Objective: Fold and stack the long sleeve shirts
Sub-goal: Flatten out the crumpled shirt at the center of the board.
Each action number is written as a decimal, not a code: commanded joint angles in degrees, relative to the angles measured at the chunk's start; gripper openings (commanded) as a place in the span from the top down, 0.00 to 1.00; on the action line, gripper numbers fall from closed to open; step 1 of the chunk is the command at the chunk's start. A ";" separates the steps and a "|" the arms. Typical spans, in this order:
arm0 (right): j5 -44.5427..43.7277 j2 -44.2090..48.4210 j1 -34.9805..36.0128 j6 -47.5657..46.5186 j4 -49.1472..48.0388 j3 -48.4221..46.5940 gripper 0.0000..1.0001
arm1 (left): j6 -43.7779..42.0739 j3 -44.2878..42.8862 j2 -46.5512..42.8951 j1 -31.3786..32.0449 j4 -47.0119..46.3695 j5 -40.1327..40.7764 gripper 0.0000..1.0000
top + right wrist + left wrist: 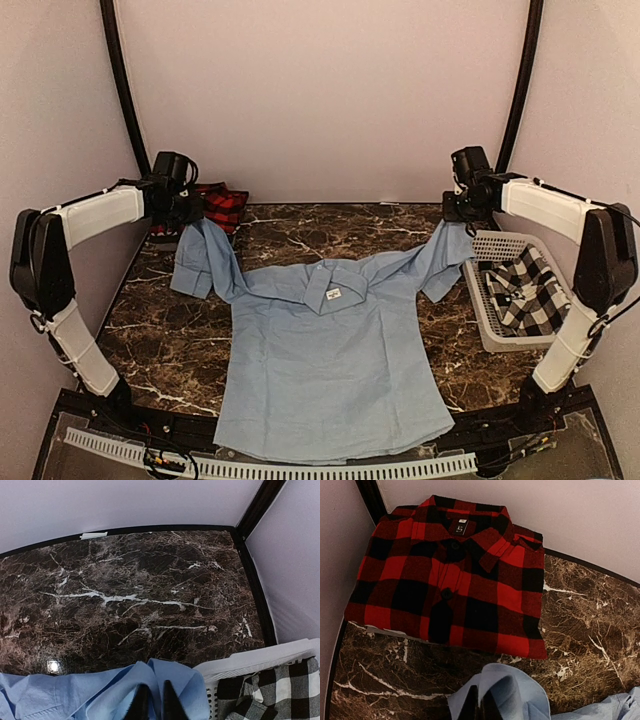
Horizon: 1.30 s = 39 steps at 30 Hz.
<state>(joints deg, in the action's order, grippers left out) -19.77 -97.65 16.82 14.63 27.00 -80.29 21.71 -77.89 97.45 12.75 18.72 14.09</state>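
The light blue shirt [330, 370] lies spread on the marble table, collar toward the back. My left gripper [190, 215] is shut on its left sleeve [520, 690] and holds it lifted at the back left. My right gripper [460, 212] is shut on its right sleeve [180, 680] and holds it lifted at the back right. The red-and-black plaid shirt [450, 575] lies folded in the back left corner, just beyond the left gripper. The black-and-white checked shirt [527, 290] lies in the white basket [478, 300].
The white lattice basket stands at the right edge of the table, right beside the raised right sleeve; its rim [260, 662] shows in the right wrist view. Black frame poles stand in the back corners. A white perforated strip [300, 468] runs along the near edge.
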 commanded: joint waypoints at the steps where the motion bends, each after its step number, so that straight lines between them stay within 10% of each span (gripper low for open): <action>1: 2.24 1.79 0.38 2.02 0.63 0.06 0.70 | 2.93 -0.65 -3.83 0.25 1.96 2.72 0.99; 6: 1.72 4.81 3.34 2.09 1.85 1.41 0.34 | 6.28 0.06 -5.32 0.13 7.74 8.84 0.75; 13: 4.56 9.35 10.31 3.29 2.21 5.26 0.29 | 7.95 3.15 -10.18 -0.10 8.40 7.09 0.45; 28: 14.74 6.89 29.63 8.78 -11.32 20.67 0.38 | 19.47 26.52 -24.58 17.52 0.81 -16.86 0.46; 39: 17.19 -3.67 30.64 13.79 -20.53 20.57 0.39 | 25.48 28.53 -12.67 25.82 -12.33 -23.45 0.46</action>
<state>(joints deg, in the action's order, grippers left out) -3.16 -99.24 47.11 25.69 12.21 -59.64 44.99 -47.97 81.12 38.00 12.01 -6.92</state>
